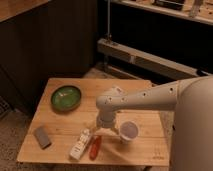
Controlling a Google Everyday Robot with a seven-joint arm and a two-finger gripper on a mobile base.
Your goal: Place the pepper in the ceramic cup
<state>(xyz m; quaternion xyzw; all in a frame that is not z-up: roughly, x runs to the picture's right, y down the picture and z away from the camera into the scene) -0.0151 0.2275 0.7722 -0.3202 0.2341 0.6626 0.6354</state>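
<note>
The pepper [94, 148], slim and red-orange, lies on the wooden table [55, 127] near its front edge. The ceramic cup [129, 131], small and white with a pale inside, stands upright to the right of it. My gripper [101, 131] hangs from the white arm [145, 98] just above and behind the pepper's far end, between the pepper and the cup. The arm covers the gripper's upper part.
A white oblong bottle-like object [80, 144] lies just left of the pepper. A green bowl [66, 97] sits at the back left. A grey block [42, 136] lies at the front left. Dark shelving and a metal rail stand behind the table.
</note>
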